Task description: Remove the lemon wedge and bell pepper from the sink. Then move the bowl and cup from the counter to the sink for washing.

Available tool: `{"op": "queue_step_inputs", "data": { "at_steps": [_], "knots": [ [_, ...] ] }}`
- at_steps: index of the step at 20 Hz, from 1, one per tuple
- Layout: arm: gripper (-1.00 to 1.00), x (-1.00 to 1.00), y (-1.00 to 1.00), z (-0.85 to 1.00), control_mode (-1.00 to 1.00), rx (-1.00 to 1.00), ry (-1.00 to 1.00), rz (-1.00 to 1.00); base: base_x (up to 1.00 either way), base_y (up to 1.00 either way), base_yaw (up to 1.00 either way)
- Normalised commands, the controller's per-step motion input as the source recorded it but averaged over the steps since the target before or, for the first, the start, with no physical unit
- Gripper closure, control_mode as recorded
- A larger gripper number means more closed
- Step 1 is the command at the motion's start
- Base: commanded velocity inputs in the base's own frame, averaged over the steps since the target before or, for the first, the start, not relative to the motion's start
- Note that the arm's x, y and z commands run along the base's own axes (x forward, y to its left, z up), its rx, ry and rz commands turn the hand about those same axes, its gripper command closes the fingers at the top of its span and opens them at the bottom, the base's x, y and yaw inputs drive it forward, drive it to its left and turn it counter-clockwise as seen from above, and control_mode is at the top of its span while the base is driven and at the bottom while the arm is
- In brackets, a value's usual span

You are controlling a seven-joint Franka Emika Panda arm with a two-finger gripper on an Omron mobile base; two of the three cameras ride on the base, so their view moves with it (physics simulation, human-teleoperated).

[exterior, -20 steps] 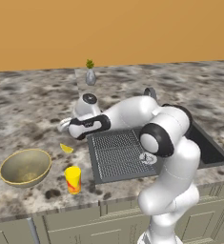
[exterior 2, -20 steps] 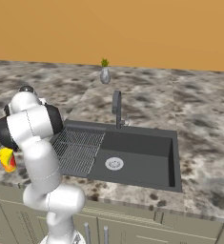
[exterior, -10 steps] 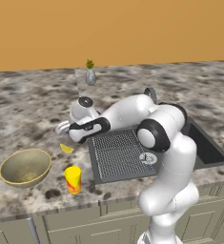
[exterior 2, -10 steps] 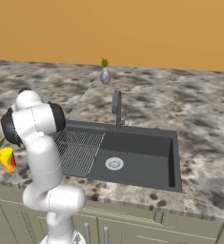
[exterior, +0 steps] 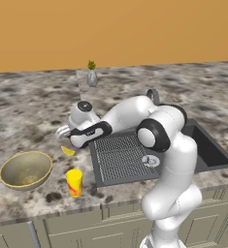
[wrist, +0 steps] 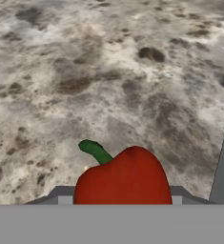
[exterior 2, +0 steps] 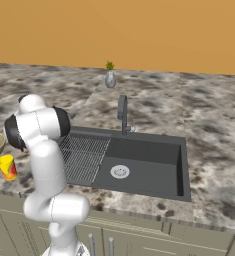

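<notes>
Left base view: gripper (exterior: 62, 131) lower and farther left than a second ago, clamped on pepper (wrist: 124, 178), over counter (exterior: 33, 111) just beside lemon (exterior: 67, 150). Bowl (exterior: 25, 169) and cup (exterior: 74, 182) near front edge; bare stone beyond.

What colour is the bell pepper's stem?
Green, curving off the red bell pepper; the hand view shows it best.

Orange wall (exterior: 115, 29), mottled grey-brown granite counter (exterior: 28, 101), pale cabinet fronts (exterior 2: 139, 240)
</notes>
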Motion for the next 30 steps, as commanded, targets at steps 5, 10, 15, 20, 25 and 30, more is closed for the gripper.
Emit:
{"op": "queue_step_inputs", "data": {
  "at_steps": [5,10,15,20,25,30],
  "knots": [
    [1.00,0.11,0.02,-0.16,-1.00,0.00,0.00,0.00,0.00,0.00,0.00],
    [1.00,0.13,0.00,-0.14,-1.00,0.00,0.00,0.00,0.00,0.00,0.00],
    [1.00,0.08,0.03,-0.16,-1.00,0.00,0.00,0.00,0.00,0.00,0.00],
    [1.00,0.09,0.07,-0.13,-1.00,0.00,0.00,0.00,0.00,0.00,0.00],
    [1.00,0.09,0.08,-0.14,-1.00,0.00,0.00,0.00,0.00,0.00,0.00],
    [1.00,0.10,0.07,-0.15,-1.00,0.00,0.00,0.00,0.00,0.00,0.00]
  ]
}}
